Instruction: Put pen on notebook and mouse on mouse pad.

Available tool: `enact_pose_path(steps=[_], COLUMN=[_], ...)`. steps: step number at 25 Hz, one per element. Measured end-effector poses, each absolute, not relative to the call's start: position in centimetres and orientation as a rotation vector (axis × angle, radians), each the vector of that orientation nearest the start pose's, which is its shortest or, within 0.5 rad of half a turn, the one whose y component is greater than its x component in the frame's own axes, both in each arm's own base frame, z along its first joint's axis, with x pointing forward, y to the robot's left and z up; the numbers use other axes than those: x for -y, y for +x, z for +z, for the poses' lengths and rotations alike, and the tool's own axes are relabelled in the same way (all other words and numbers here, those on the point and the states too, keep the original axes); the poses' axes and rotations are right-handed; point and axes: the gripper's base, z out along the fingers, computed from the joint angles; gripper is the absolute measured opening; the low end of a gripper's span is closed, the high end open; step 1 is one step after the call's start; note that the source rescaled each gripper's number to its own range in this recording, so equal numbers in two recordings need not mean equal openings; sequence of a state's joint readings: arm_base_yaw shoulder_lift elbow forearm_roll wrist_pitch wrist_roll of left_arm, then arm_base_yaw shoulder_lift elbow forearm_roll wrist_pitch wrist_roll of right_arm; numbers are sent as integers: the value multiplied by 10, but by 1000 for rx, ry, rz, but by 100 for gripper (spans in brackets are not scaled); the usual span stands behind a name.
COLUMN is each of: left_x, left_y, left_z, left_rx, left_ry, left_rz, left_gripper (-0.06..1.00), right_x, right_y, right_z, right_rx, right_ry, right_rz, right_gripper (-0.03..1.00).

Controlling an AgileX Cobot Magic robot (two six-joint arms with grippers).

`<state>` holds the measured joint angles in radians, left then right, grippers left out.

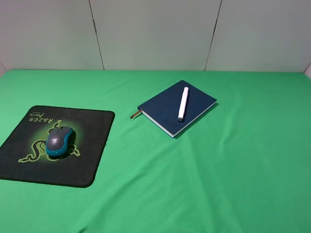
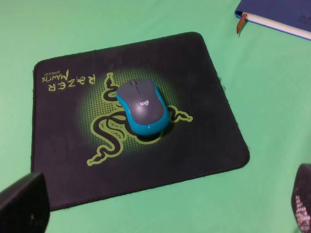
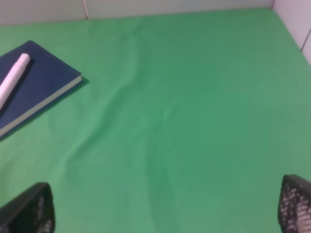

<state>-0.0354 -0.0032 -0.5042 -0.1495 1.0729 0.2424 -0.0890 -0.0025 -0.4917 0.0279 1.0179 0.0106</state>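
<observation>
While the exterior high view shows the whole green cloth-covered desk [image 1: 204,184] w/ no arm in it, only the wrist views show any gripper parts. In the high view the short thick white pen [image 1: 183,103] lies on top of the dark navy hardcover notebook [image 1: 167,104], roughly along its middle, toward the desk's far edge. A brown ribbon bookmark [image 1: 135,115] sticks out of the notebook corner nearest the pad. The small teal-blue mouse w/ grey top [image 1: 59,141] sits on the large black rounded-corner mouse pad [image 1: 92,145], over its green snake logo, near the desk's left edge. Pad and notebook are well apart, bare cloth between.

The left wrist view shows some things closer up than the high view: the mouse's scroll wheel and printed logo, the green lettering on the pad, and the white page edge of the notebook corner at the frame's rim. The left gripper [image 2: 160,206] shows only as two dark fingertips [image 2: 24,204] at opposite frame edges, spread wide, holding nothing, above the pad's near side.

The right wrist view shows part of the notebook w/ one end of the pen on it, plus wrinkled bare cloth. The right gripper [image 3: 165,206] is likewise spread, fingertips [image 3: 29,208] at both frame edges, empty, over bare cloth away from the notebook. Nothing stands between either gripper and the items.
</observation>
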Motion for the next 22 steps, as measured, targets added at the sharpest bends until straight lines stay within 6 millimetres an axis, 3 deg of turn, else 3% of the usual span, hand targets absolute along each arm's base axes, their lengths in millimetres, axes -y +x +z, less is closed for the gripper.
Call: enact_pose_path(steps=[22], left_x=[12], left_y=[-7], left_z=[278], left_rx=[-2019], left_ry=[291], left_rz=[-49], left_gripper=[100], right_x=[-2], right_y=[-2], right_z=[278], right_rx=[-2005], right_ry=[99], right_rz=[-17], right_gripper=[100])
